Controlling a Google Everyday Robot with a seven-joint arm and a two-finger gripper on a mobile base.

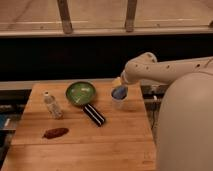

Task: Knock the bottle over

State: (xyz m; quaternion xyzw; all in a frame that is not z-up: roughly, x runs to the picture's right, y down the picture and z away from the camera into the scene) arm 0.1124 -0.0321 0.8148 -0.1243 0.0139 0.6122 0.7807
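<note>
The bottle is slim, clear plastic with a white cap, and stands upright on the left part of the wooden table. My white arm reaches in from the right. Its gripper hangs over the back right of the table, right above a clear cup with a blue top. It is well to the right of the bottle, with a green bowl between them.
A green bowl sits at the back middle, with a black striped packet lying just in front of it. A reddish-brown snack bag lies at the front left. My white body fills the right side.
</note>
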